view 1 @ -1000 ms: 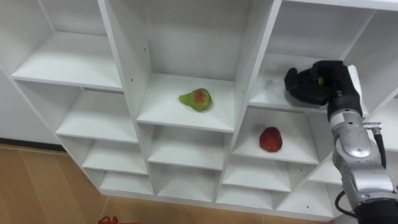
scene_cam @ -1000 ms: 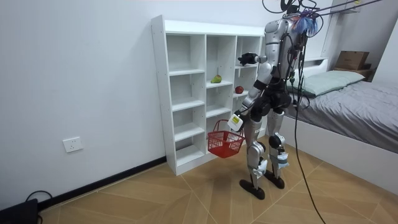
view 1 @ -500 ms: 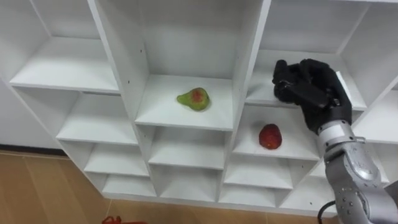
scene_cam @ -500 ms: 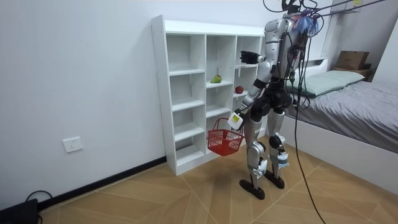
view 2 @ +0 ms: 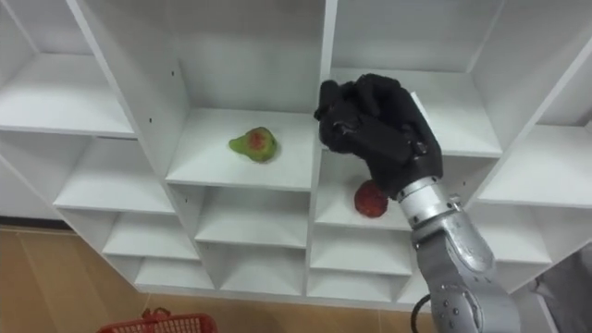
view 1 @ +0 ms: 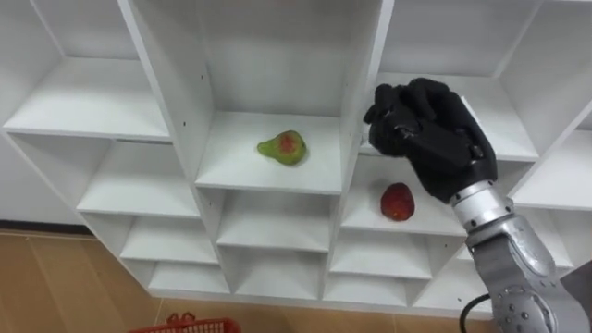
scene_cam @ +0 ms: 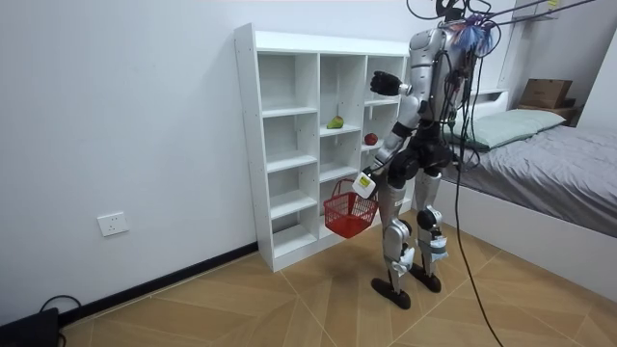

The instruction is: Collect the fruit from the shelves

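Nearest the camera, at the bottom edge of the eye views, the rim of a red basket [view 1: 185,326] is being seen. In the room view it is being carried low at the robot's side, hanging by its handle from the left hand [scene_cam: 367,184], whose fingers are being kept closed on that handle. The right hand [view 1: 430,134] is being held raised before the white closet [view 1: 83,97], in front of the upright between the middle and right columns. Its fingers are being curled inward, back of the hand toward the camera, and nothing is being seen inside the grasp. Beyond it, a green pear [view 1: 283,147] with a red patch is lying on the middle column's shelf, apart from the hand. A red fruit [view 1: 397,202] is resting one compartment lower in the right column, below the hand. In the room view the robot is being observed standing upright close to the closet, with a bed [scene_cam: 540,135] behind it.
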{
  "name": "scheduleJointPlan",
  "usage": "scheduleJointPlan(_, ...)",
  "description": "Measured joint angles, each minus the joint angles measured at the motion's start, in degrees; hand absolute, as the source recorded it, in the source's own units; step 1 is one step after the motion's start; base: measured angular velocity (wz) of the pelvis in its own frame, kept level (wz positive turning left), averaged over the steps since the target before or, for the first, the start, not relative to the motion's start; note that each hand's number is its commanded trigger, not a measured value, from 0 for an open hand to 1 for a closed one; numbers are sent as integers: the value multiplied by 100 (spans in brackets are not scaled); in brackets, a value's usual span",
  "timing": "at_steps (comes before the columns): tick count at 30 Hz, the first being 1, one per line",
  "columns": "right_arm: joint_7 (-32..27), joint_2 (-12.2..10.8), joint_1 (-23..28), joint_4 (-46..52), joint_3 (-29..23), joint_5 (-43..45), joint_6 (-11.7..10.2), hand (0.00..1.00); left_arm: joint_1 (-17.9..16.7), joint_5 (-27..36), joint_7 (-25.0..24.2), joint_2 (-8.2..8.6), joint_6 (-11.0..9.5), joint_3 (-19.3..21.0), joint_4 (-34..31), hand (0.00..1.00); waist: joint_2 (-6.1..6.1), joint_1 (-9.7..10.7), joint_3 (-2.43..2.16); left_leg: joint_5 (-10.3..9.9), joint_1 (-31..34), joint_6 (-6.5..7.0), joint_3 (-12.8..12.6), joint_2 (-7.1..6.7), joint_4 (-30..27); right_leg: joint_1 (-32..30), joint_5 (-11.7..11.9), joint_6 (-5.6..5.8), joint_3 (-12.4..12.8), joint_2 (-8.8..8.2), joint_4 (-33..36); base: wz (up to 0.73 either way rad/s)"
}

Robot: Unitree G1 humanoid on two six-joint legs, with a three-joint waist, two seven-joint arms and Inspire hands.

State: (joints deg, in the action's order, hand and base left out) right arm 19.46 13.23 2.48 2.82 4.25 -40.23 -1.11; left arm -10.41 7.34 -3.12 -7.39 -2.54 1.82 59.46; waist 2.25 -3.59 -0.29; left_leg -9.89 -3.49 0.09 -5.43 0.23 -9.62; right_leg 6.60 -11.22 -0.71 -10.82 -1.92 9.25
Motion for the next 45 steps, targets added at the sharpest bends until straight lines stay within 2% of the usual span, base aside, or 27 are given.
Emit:
scheduleJointPlan(5, 134, -22, 314, -354, 511, -32, 8, 100, 99, 3, 70, -9, 6, -269, -135, 100, 0, -65, 5, 8, 209, 6, -108, 27, -47, -274, 12, -15, 139, 6, 146, -12)
scheduleJointPlan(7, 132, -36, 312, -639, 697, -45, 11, 100, 228, 102, 161, -26, 5, -473, -140, 100, 24, -71, 42, 8, 261, 8, -113, 27, -95, -309, 16, -12, 154, 2, 153, -3)
scheduleJointPlan(12, 138, -178, 118, -1674, 1021, -100, 1, 100, 660, 108, 259, -47, 7, -926, -158, 100, 78, -37, 59, 8, 537, 20, -109, 45, -218, -522, 85, -11, 119, 4, 159, 0)
scheduleJointPlan(14, 129, -277, 26, -2162, 1139, -97, 0, 100, 847, 176, 263, -42, 2, -1094, -162, 100, 66, 2, 83, 19, 631, 38, -110, 40, -228, -592, 107, -4, 118, 1, 161, 0)
scheduleJointPlan(17, 120, -390, -172, -2715, 1213, -159, -3, 100, 1035, 218, 270, -37, -1, -1248, -225, 100, 51, 44, 92, 30, 825, 56, -114, 46, -282, -777, 148, -5, 116, 3, 173, 0)
scheduleJointPlan(22, 21, -494, -312, -3138, 1321, -65, -41, 100, 1329, 215, 270, 44, -57, -1336, -193, 100, 39, 40, 110, 41, 1130, 71, -81, 42, -393, -1080, 153, -4, 70, -21, 287, 3)
scheduleJointPlan(25, -87, -499, -465, -3365, 1296, 736, -102, 100, 1387, 217, 232, 64, -171, -1333, -207, 100, -8, 63, 161, 53, 1326, 91, -74, 34, -444, -1278, 152, -3, 76, -35, 354, 0)
scheduleJointPlan(28, -369, -480, -528, -3399, 1289, 1344, -139, 100, 1453, 332, 175, 122, -205, -1340, -211, 100, -59, 72, 180, 49, 1630, 98, -37, 44, -610, -1539, 152, -3, 13, -47, 470, 8)
scheduleJointPlan(30, -517, -503, -588, -3455, 1291, 1526, -155, 100, 1465, 441, 126, 180, -232, -1339, -214, 100, -72, 70, 182, 65, 1727, 118, 3, 32, -624, -1631, 152, -3, -21, -58, 502, 9)
scheduleJointPlan(32, -667, -536, -721, -3675, 1294, 1614, -286, 100, 1465, 440, 116, 254, -287, -1422, -243, 100, -82, 49, 183, 94, 1796, 136, 17, 19, -617, -1722, 150, -1, -36, -81, 551, 3)
scheduleJointPlan(37, -896, -651, -1044, -4340, 1318, 1718, -507, 100, 1574, 440, -35, 250, -436, -1649, -266, 100, -139, 107, 208, 141, 1903, 156, 92, 10, -616, -1780, 155, 3, -122, -115, 553, 11)
scheduleJointPlan(39, -938, -649, -1056, -4377, 1330, 1832, -517, 100, 1620, 444, -106, 254, -478, -1682, -266, 100, -188, 105, 218, 143, 1925, 159, 120, 5, -613, -1800, 156, 5, -126, -120, 552, 0)
scheduleJointPlan(41, -1023, -650, -1071, -4399, 1331, 1855, -519, 100, 1714, 516, -205, 276, -482, -1687, -266, 100, -237, 79, 209, 156, 2000, 161, 122, 2, -609, -1892, 156, 5, -116, -122, 566, 0)
scheduleJointPlan(45, -1134, -648, -1111, -4505, 1311, 1902, -528, 100, 1783, 690, -276, 328, -497, -1674, -342, 100, -261, 60, 201, 167, 2054, 156, 121, -7, -600, -1952, 156, 4, -129, -121, 572, 0)
